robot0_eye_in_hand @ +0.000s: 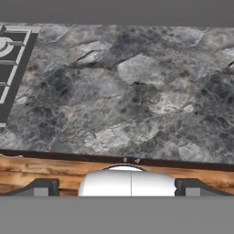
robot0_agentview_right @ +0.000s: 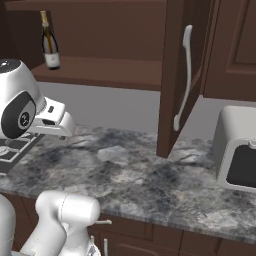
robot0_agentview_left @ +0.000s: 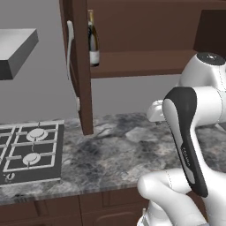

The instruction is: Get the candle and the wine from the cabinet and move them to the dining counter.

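Dark glass with a gold foil neck and a pale label marked the wine, which was seen standing upright on the inner shelf of the cabinet, close to the left side of the opening, just behind the open left door. The candle could not be found on the part of the shelf that was visible. The right door, with its long silver handle, was also swung open toward the robot.

Below the cabinet, a grey marbled counter was seen, with a stove at its left and a grey toaster-like box at its right. The dining counter was not recognised from this position.

The gripper was held high above the counter, pointed down at the stone, with its fingertips spread fully apart and nothing between them.

It was judged that the reach had not yet been started. The bottle is tall and narrow, so it could be tipped over if it were touched high on the neck or from one side. The open doors stand near the path of the arm, and the left one could be struck on the way to the bottle.
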### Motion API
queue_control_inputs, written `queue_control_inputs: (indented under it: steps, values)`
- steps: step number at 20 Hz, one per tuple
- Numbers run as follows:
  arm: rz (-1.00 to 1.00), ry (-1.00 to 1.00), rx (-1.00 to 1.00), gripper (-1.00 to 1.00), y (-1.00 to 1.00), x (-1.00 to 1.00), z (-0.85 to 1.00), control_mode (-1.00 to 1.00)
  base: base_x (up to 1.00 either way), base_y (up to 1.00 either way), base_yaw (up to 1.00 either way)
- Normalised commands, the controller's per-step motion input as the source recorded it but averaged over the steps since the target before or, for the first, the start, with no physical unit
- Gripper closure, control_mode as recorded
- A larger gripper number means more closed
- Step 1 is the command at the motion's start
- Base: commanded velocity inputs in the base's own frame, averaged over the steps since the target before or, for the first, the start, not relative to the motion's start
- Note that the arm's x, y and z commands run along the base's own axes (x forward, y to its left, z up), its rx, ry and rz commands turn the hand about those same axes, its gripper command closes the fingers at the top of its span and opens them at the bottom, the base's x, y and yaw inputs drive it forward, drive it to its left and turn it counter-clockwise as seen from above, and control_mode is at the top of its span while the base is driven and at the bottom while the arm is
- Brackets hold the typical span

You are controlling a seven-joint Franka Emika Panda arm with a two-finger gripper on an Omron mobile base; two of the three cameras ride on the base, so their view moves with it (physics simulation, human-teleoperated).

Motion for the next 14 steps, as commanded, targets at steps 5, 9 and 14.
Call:
queue_control_inputs:
  steps: [5, 9, 14]
  values:
    - [0.05, -0.01, 0.0, -1.0, 0.0, 0.0, 0.02, -1.0, 0.0, 0.0, 0.0]
    - [0.12, -0.22, 0.0, -1.0, 0.01, 0.0, 0.17, -1.0, 0.0, 0.0, 0.0]
    - [0.17, -0.32, 0.0, -1.0, 0.0, 0.0, 0.34, -1.0, 0.0, 0.0, 0.0]
